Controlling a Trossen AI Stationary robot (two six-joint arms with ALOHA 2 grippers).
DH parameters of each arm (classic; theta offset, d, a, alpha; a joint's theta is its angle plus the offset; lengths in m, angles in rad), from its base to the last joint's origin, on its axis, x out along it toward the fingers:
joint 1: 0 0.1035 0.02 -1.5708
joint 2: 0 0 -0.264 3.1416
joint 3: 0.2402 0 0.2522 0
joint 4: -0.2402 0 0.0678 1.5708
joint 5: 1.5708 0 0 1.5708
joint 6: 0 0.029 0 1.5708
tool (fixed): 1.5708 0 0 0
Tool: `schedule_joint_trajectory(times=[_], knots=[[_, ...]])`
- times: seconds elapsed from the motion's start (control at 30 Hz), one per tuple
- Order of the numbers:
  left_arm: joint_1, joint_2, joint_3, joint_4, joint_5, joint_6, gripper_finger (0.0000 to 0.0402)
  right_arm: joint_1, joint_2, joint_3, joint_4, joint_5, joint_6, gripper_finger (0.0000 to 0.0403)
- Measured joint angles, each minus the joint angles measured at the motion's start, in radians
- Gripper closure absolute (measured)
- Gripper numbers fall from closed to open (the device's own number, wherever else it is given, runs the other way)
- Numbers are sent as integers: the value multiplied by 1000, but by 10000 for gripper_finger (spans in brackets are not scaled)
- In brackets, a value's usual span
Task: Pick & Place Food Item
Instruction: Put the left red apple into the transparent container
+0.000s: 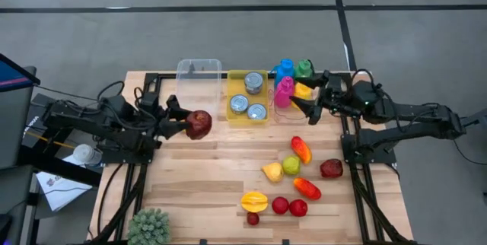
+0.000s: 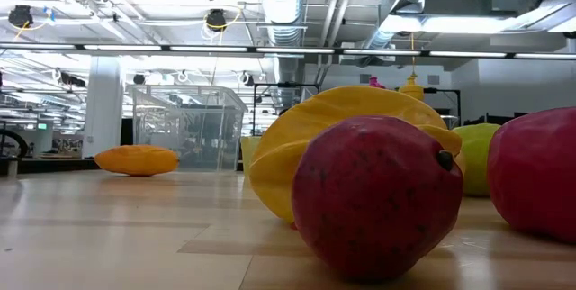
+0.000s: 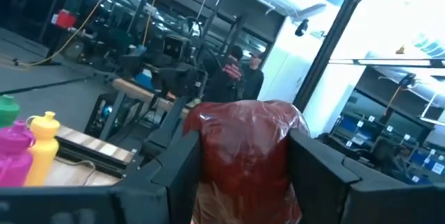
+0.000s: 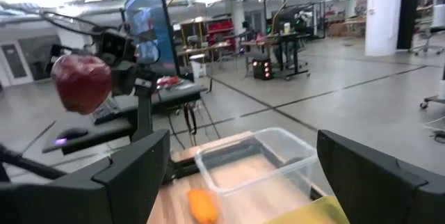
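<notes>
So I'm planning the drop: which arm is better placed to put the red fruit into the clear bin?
The left. Its hand already grips the red fruit and is raised just short of the clear bin. The right hand is open, holding nothing, over by the bottles.

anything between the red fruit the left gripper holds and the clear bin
Nothing visible. The left gripper holds the red fruit in the air just short of the clear bin, with an orange fruit on the table below. The yellow tray of cans sits beside the bin.

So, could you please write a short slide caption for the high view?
Left claw holds a dark red fruit near the clear container; right claw waits open beside the bottles.
</notes>
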Motion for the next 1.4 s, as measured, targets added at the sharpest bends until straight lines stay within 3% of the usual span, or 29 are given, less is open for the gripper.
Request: schedule_joint_trajectory(times=[0.17, 0.27, 0.43, 0.57, 0.83, 0.93, 1.13, 1.4], knots=[[6, 16, 0, 2, -60, 38, 222, 12, 36, 0, 8, 1, 0, 49], [38, 18, 0, 18, -150, 109, 222, 11, 51, 0, 23, 3, 0, 49], [161, 40, 0, 5, -340, 202, 222, 11, 50, 0, 43, 3, 0, 49], [312, 96, 21, -87, -374, 226, 222, 10, 46, 0, 69, 3, 0, 49], [596, 352, 284, -617, -260, 206, 222, 10, 47, 0, 68, 3, 0, 49], [681, 460, 377, -747, -182, 297, 222, 10, 47, 0, 67, 3, 15, 49], [802, 627, 487, -883, -57, 457, 222, 10, 47, 0, 67, 3, 34, 49], [889, 728, 502, -949, 65, 732, 222, 11, 47, 0, 57, 3, 34, 49]])
